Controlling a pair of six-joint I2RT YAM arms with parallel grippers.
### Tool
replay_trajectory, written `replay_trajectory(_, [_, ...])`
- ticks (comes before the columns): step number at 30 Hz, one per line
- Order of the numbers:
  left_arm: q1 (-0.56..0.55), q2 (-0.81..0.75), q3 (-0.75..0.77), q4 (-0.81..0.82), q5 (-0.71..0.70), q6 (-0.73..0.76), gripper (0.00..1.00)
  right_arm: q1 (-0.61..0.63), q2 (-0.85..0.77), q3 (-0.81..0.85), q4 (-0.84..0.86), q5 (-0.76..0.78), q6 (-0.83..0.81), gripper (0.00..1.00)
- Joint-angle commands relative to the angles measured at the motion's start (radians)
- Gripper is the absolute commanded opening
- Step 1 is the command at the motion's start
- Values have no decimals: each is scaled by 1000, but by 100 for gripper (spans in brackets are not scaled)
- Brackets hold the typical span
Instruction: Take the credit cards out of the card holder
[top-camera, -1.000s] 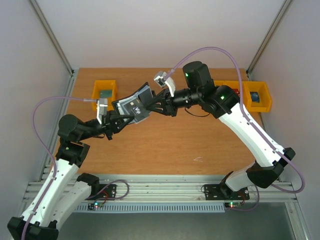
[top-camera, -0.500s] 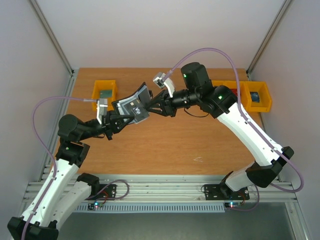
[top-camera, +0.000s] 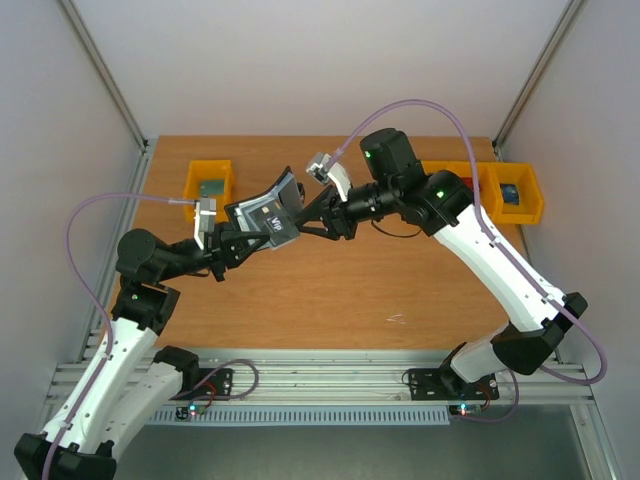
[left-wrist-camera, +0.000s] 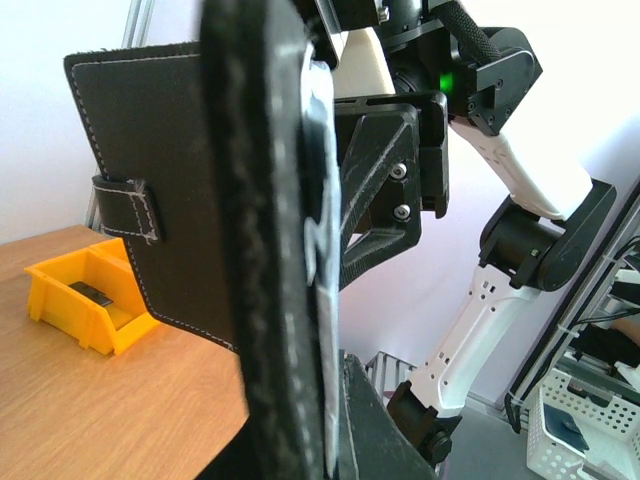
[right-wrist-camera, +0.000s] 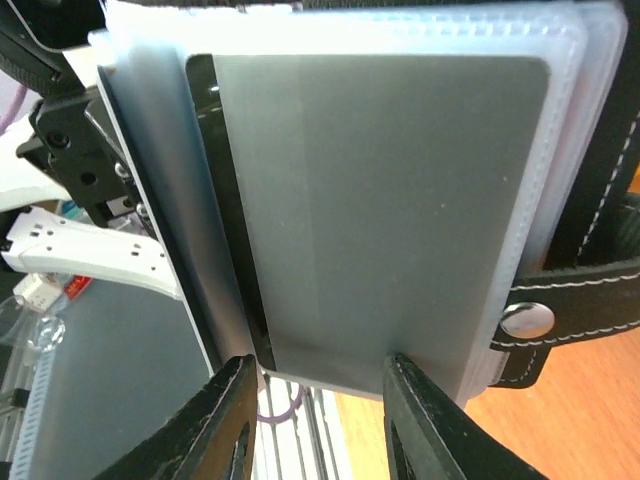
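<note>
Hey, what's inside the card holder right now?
The open card holder has frosted plastic sleeves. Through the front one shows a grey-looking card with a dark edge on its left. Whatever sits in the sleeves behind is covered, so I can't count the cards.

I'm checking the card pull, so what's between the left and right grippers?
The open card holder, clamped by the left gripper, with the fingers of the right gripper at its opposite edge; the top view shows it.

Matt stitched card holder (left-wrist-camera: 160, 120), wooden table (top-camera: 380, 280)
</note>
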Motion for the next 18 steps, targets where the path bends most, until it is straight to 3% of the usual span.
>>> replay_trajectory(1, [1, -6, 0, 53, -5, 14, 0, -5, -44, 43, -70, 6, -66, 34])
replay_trajectory(12, [0, -6, 2, 50, 2, 17, 0, -5, -36, 36, -41, -51, -34, 35])
replay_trajectory(18, [0, -6, 5, 54, 5, 18, 0, -2, 1, 35, 2, 26, 16, 22])
